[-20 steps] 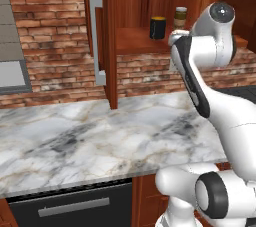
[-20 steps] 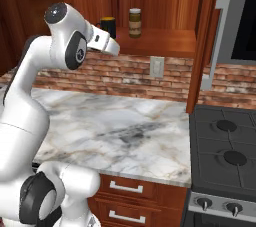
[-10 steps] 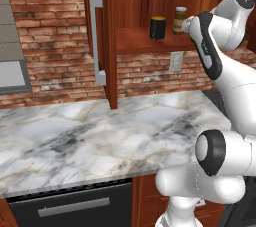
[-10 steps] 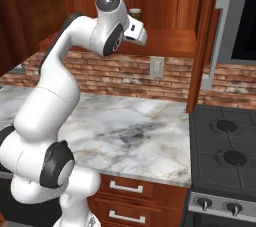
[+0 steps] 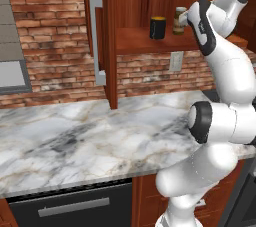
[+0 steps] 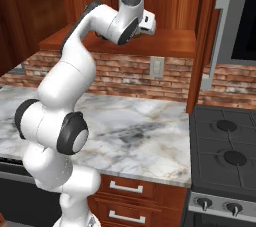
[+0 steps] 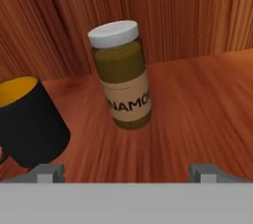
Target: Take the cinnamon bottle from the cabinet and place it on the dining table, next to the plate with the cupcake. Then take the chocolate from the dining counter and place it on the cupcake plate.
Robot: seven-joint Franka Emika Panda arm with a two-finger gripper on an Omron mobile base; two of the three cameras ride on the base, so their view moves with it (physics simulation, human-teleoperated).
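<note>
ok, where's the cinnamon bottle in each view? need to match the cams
Left base view: cinnamon bottle at upper right on the cabinet shelf, right of the black mug, partly behind the arm.
Right base view: I can't make it out; the arm covers that part of the shelf.
Hand view: upper centre, upright, white lid, ahead of the fingers.
Shared landmark: the black mug, left of the bottle.

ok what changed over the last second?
The arm swung up and forward, bringing the gripper to the cabinet shelf, facing the cinnamon bottle. Nothing has been grasped; the fingers sit spread apart, short of it. Bottle and black mug stayed put on the shelf.
</note>
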